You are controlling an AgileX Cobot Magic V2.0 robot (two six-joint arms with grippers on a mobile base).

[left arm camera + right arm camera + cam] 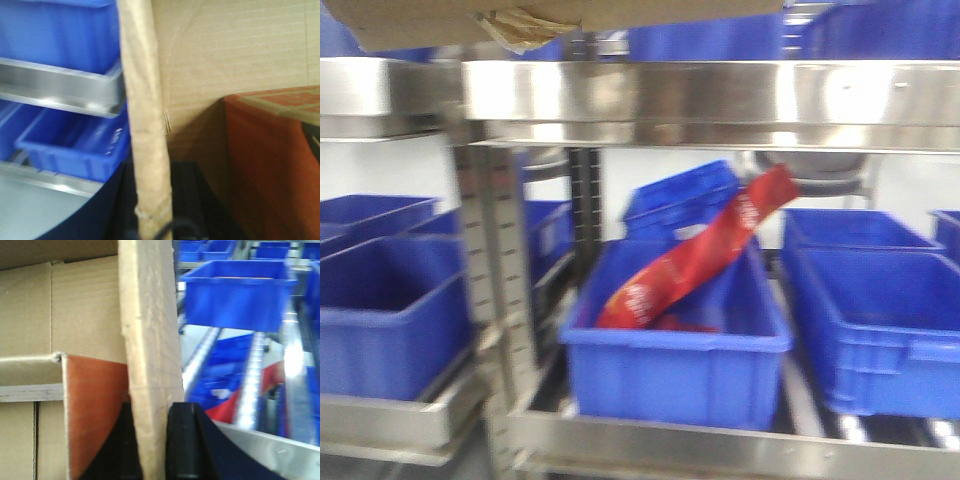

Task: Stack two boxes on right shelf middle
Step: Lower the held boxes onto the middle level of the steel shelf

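In the front view a brown cardboard box (470, 20) hangs at the top edge, just above the shelf's shiny steel front rail (710, 95); peeling tape curls from its underside. My left gripper (152, 220) is shut on one upright box wall (142, 125), a dark finger on each side. The right gripper (152, 440) is shut on the opposite box wall (150, 330), its black fingers (185, 440) pressed against the cardboard. An orange-brown item (275, 160) lies inside the box and also shows in the right wrist view (95, 400). Only one box shows for certain.
Below the rail, blue plastic bins (670, 350) fill the lower tier; one holds a red packet (700, 260). Perforated steel uprights (500, 280) divide the left bay from the right. More blue bins (235, 295) and steel rails (65, 85) lie beyond the box.
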